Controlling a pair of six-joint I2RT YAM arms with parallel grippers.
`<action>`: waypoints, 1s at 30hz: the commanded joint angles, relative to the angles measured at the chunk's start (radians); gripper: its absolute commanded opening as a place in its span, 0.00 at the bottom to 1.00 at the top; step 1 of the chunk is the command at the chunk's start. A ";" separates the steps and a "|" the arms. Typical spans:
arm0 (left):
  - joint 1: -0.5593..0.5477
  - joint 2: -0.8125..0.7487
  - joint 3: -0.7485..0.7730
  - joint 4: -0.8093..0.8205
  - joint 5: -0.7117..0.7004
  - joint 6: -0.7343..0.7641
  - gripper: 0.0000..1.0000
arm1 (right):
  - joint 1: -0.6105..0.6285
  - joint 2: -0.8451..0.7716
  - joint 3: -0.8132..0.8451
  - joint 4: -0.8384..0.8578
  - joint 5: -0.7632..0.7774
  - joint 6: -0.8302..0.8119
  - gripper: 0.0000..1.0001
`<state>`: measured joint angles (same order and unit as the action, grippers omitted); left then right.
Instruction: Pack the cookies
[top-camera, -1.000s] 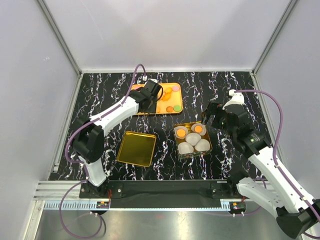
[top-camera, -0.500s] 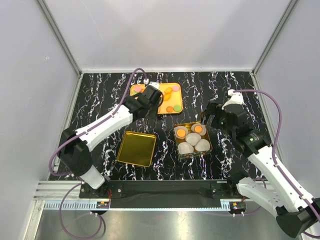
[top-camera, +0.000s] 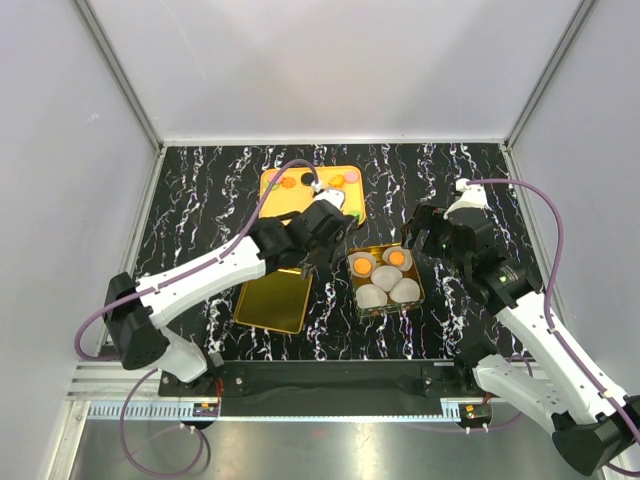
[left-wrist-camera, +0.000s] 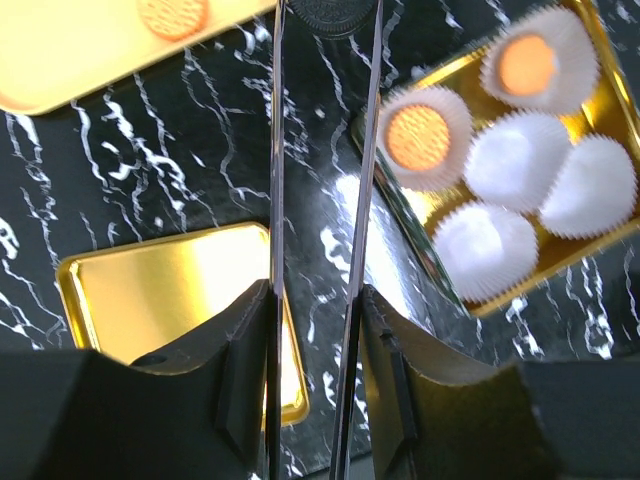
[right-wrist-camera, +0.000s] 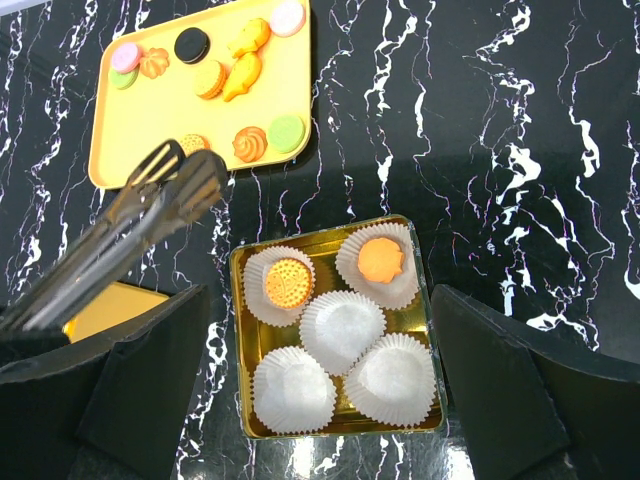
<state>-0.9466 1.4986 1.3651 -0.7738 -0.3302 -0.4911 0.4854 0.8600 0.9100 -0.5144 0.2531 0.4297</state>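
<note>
1. Cookies (right-wrist-camera: 210, 78): most lie loose on the orange tray (right-wrist-camera: 150, 120) at the far middle of the table. They are mainly orange, with one black (right-wrist-camera: 190, 45) and a few pink or green.
2. Packed cookies: two orange ones, each in a paper cup in the far row of the gold tin, at (right-wrist-camera: 287, 285) and (right-wrist-camera: 380, 260).
3. Dark cookie (left-wrist-camera: 330, 12): a ridged disc between the tong tips, partly cut off by the top edge of the left wrist view.
4. Paper cups (right-wrist-camera: 342, 325): five, white and fluted, all inside the tin; three are empty.
5. Gold tin (right-wrist-camera: 243, 340): square and open, on the table near the tray.
6. Tongs (right-wrist-camera: 120, 235): metal, with the blades drawn close on the dark cookie and the tips over the tray's near edge.
7. Left gripper (left-wrist-camera: 313, 295): fingers pressed against both tong blades.
8. Right gripper (right-wrist-camera: 318, 295): fingers wide apart and holding nothing, above the tin.
9. Gold lid (top-camera: 272, 298): lies flat just left of the tin.
10. Table (top-camera: 450, 180): black with white marbling.
</note>
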 joint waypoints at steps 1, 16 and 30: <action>-0.053 -0.060 -0.003 0.007 -0.020 -0.032 0.40 | 0.004 0.004 0.030 0.028 0.032 -0.012 1.00; -0.259 -0.046 -0.032 0.002 -0.026 -0.121 0.41 | 0.002 0.002 0.024 0.030 0.035 -0.012 1.00; -0.304 0.049 -0.017 0.065 0.023 -0.116 0.43 | 0.004 -0.007 0.010 0.031 0.031 -0.011 1.00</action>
<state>-1.2419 1.5425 1.3308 -0.7872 -0.3199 -0.6010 0.4854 0.8631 0.9100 -0.5144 0.2695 0.4259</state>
